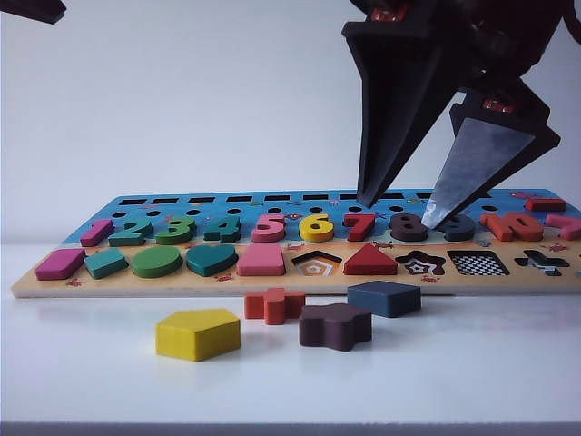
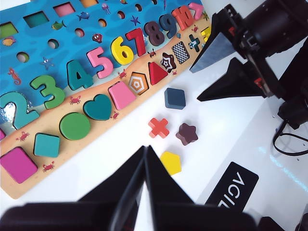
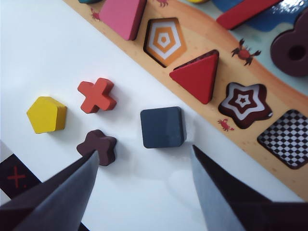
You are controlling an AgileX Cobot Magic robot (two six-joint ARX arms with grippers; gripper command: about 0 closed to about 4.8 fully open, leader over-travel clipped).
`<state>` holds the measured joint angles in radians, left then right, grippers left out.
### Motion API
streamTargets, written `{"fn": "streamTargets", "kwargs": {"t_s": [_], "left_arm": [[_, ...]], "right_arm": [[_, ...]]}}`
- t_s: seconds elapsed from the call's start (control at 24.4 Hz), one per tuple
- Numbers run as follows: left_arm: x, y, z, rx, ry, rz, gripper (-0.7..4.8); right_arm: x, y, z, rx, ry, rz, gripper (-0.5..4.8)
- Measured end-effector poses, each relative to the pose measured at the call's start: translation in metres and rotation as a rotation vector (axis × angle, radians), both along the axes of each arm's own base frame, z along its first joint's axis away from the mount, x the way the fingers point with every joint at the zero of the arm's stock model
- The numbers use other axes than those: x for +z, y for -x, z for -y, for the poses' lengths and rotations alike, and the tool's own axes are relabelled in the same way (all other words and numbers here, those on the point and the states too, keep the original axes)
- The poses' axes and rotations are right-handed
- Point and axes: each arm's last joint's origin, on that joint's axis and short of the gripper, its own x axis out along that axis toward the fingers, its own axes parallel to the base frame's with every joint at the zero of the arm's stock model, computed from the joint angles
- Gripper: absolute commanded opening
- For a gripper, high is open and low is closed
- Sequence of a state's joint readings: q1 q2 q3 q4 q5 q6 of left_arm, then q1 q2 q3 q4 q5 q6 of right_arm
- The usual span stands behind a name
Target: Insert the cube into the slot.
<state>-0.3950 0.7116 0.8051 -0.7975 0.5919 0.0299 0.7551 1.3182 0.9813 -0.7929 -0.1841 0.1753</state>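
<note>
The cube (image 3: 163,127), a light, stiff wooden block lying flat on the table (image 3: 43,53) just beside the board (image 3: 231,139), suits a grip across opposite side faces by the right claw (image 3: 144,185), jaws apart above it; left claw (image 2: 144,168) together, well apart.

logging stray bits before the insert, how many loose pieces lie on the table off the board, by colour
yellow: 1, the pentagon piece
orange-red: 1, the cross piece
dark brown: 1, the star piece
navy blue: 1, the cube
total: 4

Both tools hold nothing: the right tool hangs open above the cube, the left tool is shut, well away from the pentagon piece.
</note>
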Motion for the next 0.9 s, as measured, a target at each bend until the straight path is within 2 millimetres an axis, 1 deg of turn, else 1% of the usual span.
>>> {"fn": "streamTargets", "kwargs": {"t_s": [0.21, 0.29, 0.33, 0.37, 0.41, 0.7, 0.82, 0.9], "left_arm": [[0.000, 0.000, 0.000, 0.000, 0.000, 0.000, 0.10], [0.000, 0.000, 0.000, 0.000, 0.000, 0.000, 0.10], [0.000, 0.000, 0.000, 0.000, 0.000, 0.000, 0.10], [0.000, 0.000, 0.000, 0.000, 0.000, 0.000, 0.10], [0.000, 0.000, 0.000, 0.000, 0.000, 0.000, 0.10], [0.000, 0.000, 0.000, 0.000, 0.000, 0.000, 0.10], [0.000, 0.000, 0.000, 0.000, 0.000, 0.000, 0.10], [0.000, 0.000, 0.000, 0.000, 0.000, 0.000, 0.10]], "right_arm": [[-0.008, -0.003, -0.005, 0.000, 0.023, -0.024, 3.48], [-0.008, -0.004, -0.005, 0.001, 0.019, -0.020, 3.85], [-0.008, -0.004, -0.006, 0.001, 0.013, -0.014, 4.22], [-0.007, -0.005, -0.007, 0.002, 0.008, -0.008, 4.43], [-0.007, -0.005, -0.007, 0.006, 0.008, -0.005, 4.50], [-0.012, -0.008, -0.009, 0.016, 0.024, -0.009, 4.47], [-0.016, -0.009, -0.010, 0.015, 0.038, -0.018, 4.39], [-0.019, -0.011, -0.012, 0.015, 0.047, -0.027, 4.23]]}}
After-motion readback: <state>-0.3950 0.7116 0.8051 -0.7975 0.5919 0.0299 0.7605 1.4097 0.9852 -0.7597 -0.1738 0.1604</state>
